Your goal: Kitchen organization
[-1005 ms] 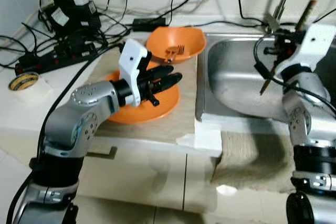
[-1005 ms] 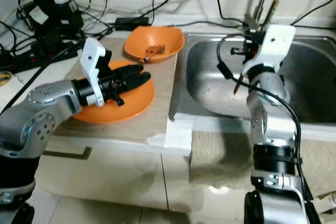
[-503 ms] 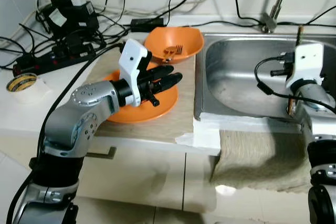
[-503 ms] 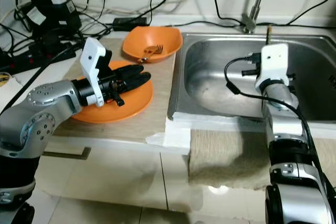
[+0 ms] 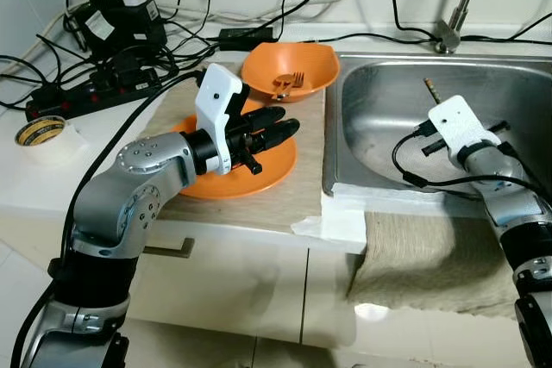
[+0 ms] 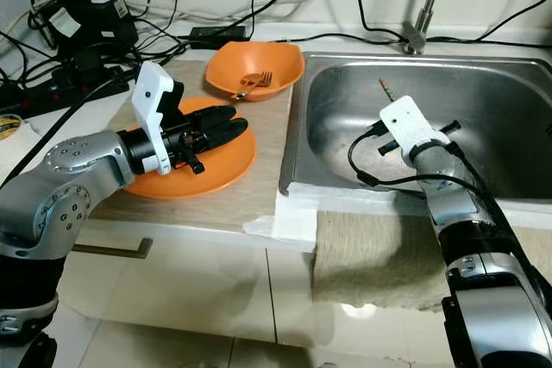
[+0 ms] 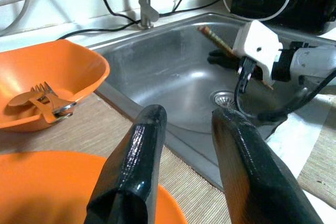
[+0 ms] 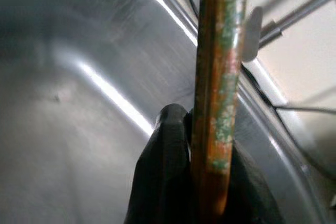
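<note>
Right hand lowered into steel sink, gripping mottled, possibly wooden stick.

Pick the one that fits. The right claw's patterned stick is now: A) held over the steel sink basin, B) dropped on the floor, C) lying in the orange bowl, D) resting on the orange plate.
A: the right claw is shut on the brown, green-speckled stick, which sits above the stainless steel sink basin.
</note>
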Controlling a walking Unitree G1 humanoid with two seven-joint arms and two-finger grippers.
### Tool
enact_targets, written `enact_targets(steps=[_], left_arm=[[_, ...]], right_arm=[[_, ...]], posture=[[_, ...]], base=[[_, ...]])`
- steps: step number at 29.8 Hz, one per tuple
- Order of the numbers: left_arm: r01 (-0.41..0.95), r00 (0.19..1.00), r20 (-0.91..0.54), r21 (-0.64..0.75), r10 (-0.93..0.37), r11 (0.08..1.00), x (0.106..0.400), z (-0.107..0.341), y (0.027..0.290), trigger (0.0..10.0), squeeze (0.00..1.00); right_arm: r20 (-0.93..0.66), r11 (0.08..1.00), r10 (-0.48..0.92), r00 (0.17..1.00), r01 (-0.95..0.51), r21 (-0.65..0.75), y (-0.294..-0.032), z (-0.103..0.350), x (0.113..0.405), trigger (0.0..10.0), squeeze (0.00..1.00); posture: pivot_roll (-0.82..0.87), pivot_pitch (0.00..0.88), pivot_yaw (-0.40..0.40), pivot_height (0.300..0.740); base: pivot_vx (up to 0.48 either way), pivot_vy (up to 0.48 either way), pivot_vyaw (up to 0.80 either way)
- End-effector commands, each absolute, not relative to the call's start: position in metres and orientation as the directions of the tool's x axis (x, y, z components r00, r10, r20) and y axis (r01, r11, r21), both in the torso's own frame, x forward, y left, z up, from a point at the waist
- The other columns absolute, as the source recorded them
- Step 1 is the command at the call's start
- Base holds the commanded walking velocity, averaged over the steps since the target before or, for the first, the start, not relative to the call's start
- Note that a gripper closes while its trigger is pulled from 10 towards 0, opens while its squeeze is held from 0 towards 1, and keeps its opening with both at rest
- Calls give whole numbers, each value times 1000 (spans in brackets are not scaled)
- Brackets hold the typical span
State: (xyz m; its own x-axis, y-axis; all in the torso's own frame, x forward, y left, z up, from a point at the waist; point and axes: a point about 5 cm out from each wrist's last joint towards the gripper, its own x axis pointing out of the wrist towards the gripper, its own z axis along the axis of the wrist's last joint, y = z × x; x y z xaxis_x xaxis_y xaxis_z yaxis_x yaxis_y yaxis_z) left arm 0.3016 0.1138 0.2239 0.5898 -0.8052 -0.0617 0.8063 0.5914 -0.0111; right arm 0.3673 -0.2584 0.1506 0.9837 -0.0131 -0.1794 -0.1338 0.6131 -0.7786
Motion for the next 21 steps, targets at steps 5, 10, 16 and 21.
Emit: enact_targets(steps=[5, 10, 16, 21], left_arm=[[803, 595, -58, 2, -801, 596, 302, 228, 115, 10000, 0], [802, 596, -59, 3, -801, 597, 302, 228, 115, 10000, 0], [802, 596, -63, 7, -800, 597, 302, 229, 115, 10000, 0], [801, 598, -64, 9, -799, 599, 303, 229, 115, 10000, 0]], right_arm=[[-252, 501, 29, 967, -232, -834, -255, 137, 365, 10000, 0], [-273, 479, 40, 961, -258, -839, -253, 135, 366, 10000, 655], [-295, 437, 52, 954, -287, -853, -251, 132, 367, 10000, 1000], [-295, 438, 63, 954, -291, -850, -249, 135, 369, 10000, 1000]], posture=[[17, 0, 78, 736], [18, 0, 80, 736], [21, 0, 82, 736], [22, 0, 82, 736]], base=[[0, 0, 0], [0, 0, 0], [0, 0, 0], [0, 0, 0]])
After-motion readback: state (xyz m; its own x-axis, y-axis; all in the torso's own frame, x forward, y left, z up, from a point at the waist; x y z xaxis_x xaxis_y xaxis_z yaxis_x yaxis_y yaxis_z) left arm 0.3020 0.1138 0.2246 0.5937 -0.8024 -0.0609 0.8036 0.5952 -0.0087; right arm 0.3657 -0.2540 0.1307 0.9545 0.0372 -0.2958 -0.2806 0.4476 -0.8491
